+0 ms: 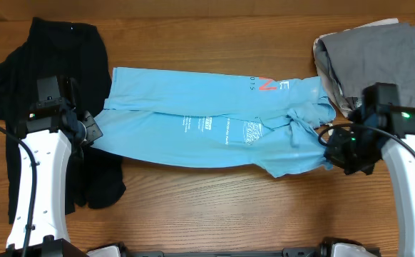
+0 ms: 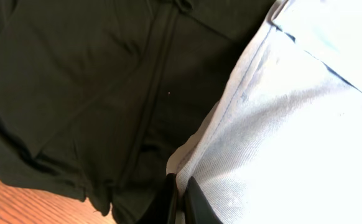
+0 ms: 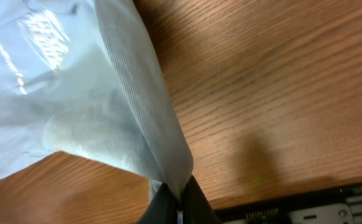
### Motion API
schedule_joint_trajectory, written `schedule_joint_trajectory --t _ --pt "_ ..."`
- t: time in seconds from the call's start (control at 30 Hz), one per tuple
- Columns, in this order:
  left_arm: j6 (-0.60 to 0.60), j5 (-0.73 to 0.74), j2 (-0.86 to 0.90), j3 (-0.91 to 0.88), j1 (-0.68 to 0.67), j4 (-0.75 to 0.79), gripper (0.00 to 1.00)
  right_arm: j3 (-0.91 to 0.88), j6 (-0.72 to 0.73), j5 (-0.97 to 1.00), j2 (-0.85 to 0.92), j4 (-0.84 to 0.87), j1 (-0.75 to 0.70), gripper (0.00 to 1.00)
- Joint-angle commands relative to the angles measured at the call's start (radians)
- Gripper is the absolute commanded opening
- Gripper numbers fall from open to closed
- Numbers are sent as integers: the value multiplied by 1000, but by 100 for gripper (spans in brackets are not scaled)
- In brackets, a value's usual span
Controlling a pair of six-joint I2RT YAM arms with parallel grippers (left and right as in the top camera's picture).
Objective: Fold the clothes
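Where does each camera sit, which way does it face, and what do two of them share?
Overhead: above the table, looking straight down; both arms, left tool and right tool show, at the ends of the blue shirt.
Left wrist: on the left arm, looking past its fingers at shirt edge and black garment.
Right wrist: on the right arm, looking past its fingers at pinched shirt and table.
Shared: all see the blue shirt.
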Motion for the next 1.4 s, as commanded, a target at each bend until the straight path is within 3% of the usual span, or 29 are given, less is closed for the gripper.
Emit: schedule_joint_trajectory --t 0.0,0.2,0.7,0.97,1.37 --pt "37 -20 -27 24 5 -15 4 39 -2 -12 -67 -33 -55 4" --pt "37 -18 -50 24 4 -55 4 39 -53 -16 -108 -108 -132 4" --pt "37 -8 -195 24 5 -162 4 39 -53 -61 -223 -162 -148 4" --pt "36 18 -145 21 4 -77 4 39 -49 -69 -174 -29 -148 4" --pt "37 18 81 21 4 137 4 39 -58 -144 97 256 -146 4"
